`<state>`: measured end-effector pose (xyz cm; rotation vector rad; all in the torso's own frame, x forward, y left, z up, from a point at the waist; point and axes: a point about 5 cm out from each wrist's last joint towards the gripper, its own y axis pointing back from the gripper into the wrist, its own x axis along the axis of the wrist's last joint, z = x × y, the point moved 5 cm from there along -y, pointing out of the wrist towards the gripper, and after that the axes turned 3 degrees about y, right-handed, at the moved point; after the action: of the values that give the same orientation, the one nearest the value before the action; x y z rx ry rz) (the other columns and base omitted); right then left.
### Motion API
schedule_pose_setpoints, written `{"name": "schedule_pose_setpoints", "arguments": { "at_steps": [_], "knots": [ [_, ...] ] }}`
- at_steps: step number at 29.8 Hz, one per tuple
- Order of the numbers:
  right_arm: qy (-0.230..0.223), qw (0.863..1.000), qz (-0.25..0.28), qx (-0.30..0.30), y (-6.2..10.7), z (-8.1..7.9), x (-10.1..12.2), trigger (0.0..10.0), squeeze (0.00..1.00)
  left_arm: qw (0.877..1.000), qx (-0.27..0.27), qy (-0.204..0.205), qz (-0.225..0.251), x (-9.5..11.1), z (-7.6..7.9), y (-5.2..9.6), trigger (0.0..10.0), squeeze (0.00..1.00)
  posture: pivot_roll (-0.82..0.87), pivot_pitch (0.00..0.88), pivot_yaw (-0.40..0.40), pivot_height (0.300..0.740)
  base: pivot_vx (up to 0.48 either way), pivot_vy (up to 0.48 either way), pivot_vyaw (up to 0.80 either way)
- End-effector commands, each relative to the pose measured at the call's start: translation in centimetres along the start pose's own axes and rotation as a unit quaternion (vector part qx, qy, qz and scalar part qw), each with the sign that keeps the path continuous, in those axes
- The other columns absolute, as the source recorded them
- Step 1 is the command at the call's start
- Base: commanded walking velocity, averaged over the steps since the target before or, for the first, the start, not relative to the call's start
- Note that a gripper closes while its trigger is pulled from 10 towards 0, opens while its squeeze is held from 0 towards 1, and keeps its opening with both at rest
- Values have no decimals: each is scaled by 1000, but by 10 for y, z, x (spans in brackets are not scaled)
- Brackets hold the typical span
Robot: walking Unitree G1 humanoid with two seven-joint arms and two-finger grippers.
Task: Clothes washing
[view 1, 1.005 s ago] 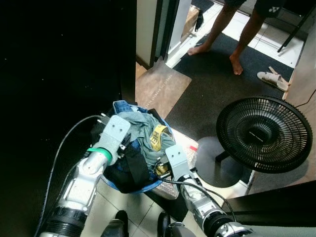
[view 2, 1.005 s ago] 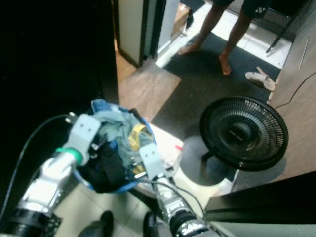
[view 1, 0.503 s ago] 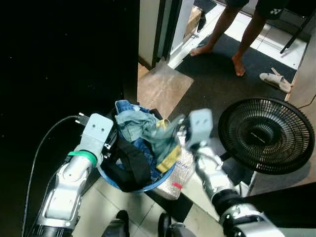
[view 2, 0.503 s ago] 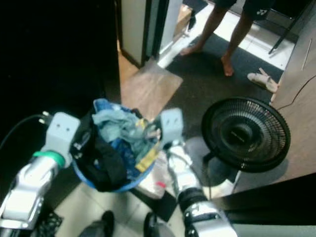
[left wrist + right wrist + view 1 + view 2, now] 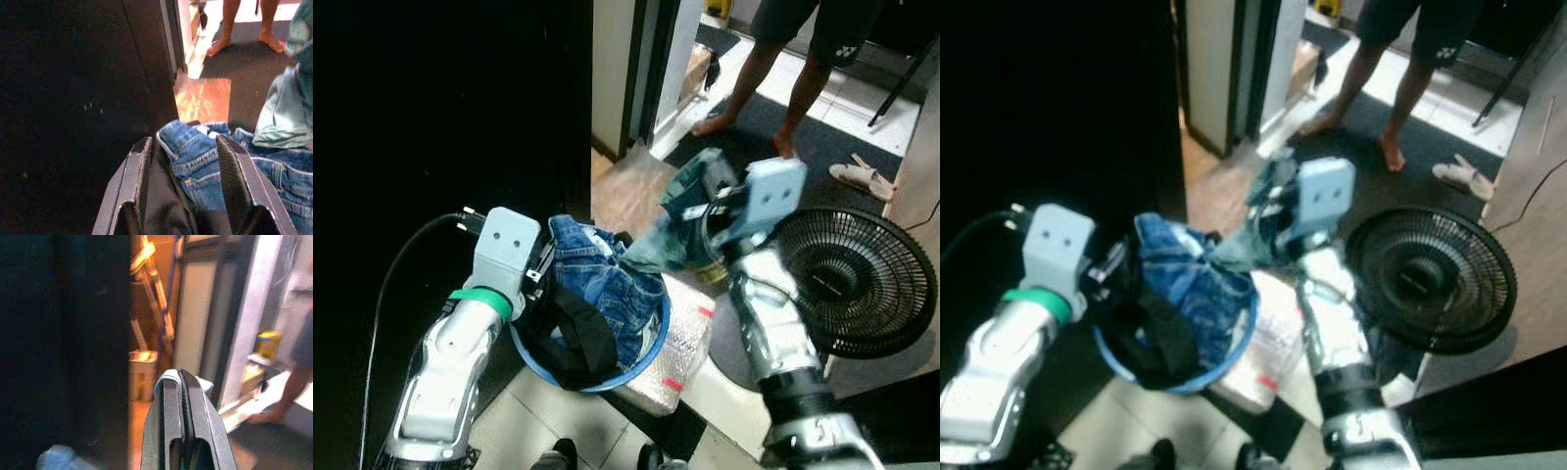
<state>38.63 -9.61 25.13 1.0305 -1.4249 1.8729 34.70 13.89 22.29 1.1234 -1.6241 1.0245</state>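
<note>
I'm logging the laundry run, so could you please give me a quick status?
Right gripper shut on teal garment, lifted above blue basket. Left gripper open at jeans. Floor fan close right.

A large dark surface [image 5: 440, 108] fills the left. Far ahead, a pale door frame [image 5: 661, 59] opens onto a bright tiled floor [image 5: 847, 83] beyond a dark mat [image 5: 744, 137]. A black fan [image 5: 857, 284] stands right; pale tiles [image 5: 524, 421] lie near.
</note>
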Motion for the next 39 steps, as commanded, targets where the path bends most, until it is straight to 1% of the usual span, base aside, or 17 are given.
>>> {"name": "schedule_pose_setpoints", "arguments": {
  "at_steps": [1, 5, 8, 11, 12, 14, 15, 16, 21, 24, 25, 26, 28, 30, 32, 37, 39],
  "knots": [
    [-4, 1000, -17, 2, 7, -2, -8, 10000, 0, 1000, -20, 1, -1, 0, 9, 4, 10000, 0, 111, 160, 34, 740, 0, 0, 0],
    [-1, 1000, -22, 3, 14, -6, -7, 10000, 0, 999, -45, 2, 15, 9, 16, 12, 10000, 0, 103, 153, 37, 740, 0, 0, 0],
    [-3, 1000, -1, 20, 16, -19, 13, 10000, 0, 997, -57, 21, 38, 24, 23, 17, 10000, 0, 104, 146, 34, 740, 0, 0, 0],
    [-6, 1000, 8, 27, 15, -23, 22, 10000, 0, 997, -58, 26, 44, 28, 25, 18, 10000, 0, 108, 140, 29, 740, 0, 0, 0],
    [-6, 998, 40, 42, 9, -31, 43, 10000, 0, 996, -56, 39, 56, 35, 28, 15, 10000, 0, 110, 134, 23, 740, 0, 0, 0],
    [0, 996, 70, 53, 4, -37, 61, 10000, 0, 996, -51, 48, 63, 40, 28, 12, 10000, 0, 112, 131, 20, 740, 0, 0, 0],
    [0, 996, 70, 53, 4, -37, 61, 10000, 0, 996, -51, 48, 63, 40, 28, 12, 10000, 0, 112, 131, 20, 740, 0, 0, 0],
    [6, 994, 91, 57, 0, -39, 72, 10000, 0, 995, -45, 56, 67, 42, 27, 10, 10000, 0, 115, 129, 19, 740, 0, 0, 0],
    [19, 991, 123, 50, -3, -40, 91, 10000, 0, 995, -37, 60, 76, 44, 24, 13, 10000, 0, 115, 125, 12, 740, 0, 0, 0],
    [20, 991, 123, 49, -3, -40, 92, 10000, 0, 995, -37, 59, 77, 44, 24, 14, 10000, 0, 115, 124, 12, 740, 0, 0, 0],
    [11, 994, 98, 44, 0, -38, 81, 10000, 0, 994, -38, 60, 77, 45, 25, 16, 10000, 0, 118, 119, 7, 740, 0, 0, 0],
    [11, 994, 98, 44, 0, -38, 81, 10000, 0, 994, -38, 60, 77, 45, 25, 16, 10000, 0, 118, 119, 7, 740, 0, 0, 0],
    [-5, 998, 57, 31, 6, -34, 61, 10000, 0, 994, -40, 63, 79, 46, 26, 17, 10000, 0, 121, 115, 5, 740, 0, 0, 0],
    [-11, 999, 41, 25, 8, -32, 53, 10000, 0, 994, -40, 64, 79, 46, 26, 17, 10000, 0, 121, 115, 5, 740, 0, 0, 0],
    [-2, 1000, 17, 19, 13, -32, 38, 10000, 0, 994, -41, 64, 82, 48, 27, 16, 10000, 0, 123, 111, 6, 740, 0, 0, 0],
    [10, 1000, -3, 10, 15, -34, 27, 10000, 0, 994, -41, 62, 83, 48, 27, 16, 10000, 0, 126, 107, 9, 740, 0, 0, 0],
    [29, 1000, -9, 1, 15, -36, 21, 10000, 0, 994, -40, 60, 85, 50, 26, 14, 10000, 0, 131, 96, 12, 740, 0, 0, 0]
  ]
}}
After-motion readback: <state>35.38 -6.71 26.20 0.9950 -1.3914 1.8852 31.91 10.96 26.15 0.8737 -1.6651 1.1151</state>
